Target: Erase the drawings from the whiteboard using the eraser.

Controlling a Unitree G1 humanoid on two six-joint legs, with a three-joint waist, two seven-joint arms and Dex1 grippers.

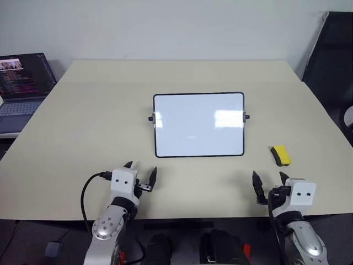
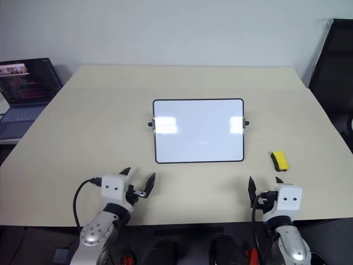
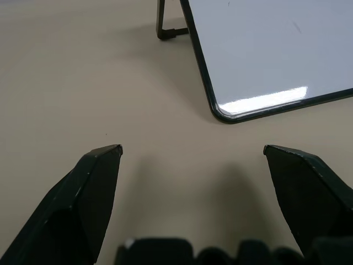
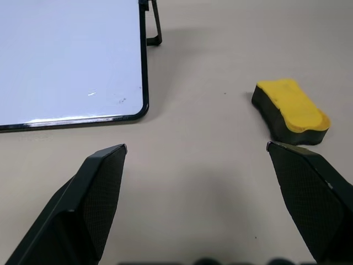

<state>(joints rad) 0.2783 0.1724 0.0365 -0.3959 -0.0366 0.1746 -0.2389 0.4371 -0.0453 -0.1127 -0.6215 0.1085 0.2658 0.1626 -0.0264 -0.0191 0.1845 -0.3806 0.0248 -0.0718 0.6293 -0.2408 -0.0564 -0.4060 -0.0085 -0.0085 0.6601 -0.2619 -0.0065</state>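
The whiteboard [image 1: 198,124] lies in the middle of the beige table [image 1: 83,121], black-framed with small knobs on its short sides. Its face looks white with glare patches and a few faint specks; there are no drawings on it. To the right of the board, on the table, lies the yellow eraser [image 1: 281,155] with its dark underside down. My left gripper [image 1: 142,168] hovers open near the table's front edge, short of the board's near left corner [image 3: 220,113]. My right gripper [image 1: 269,176] is open too, just short of the eraser [image 4: 290,110], which lies toward its right finger.
An open laptop [image 1: 22,83] sits off the table's far left corner. A black chair back [image 1: 331,49] stands at the far right. Bare tabletop surrounds the board on all sides.
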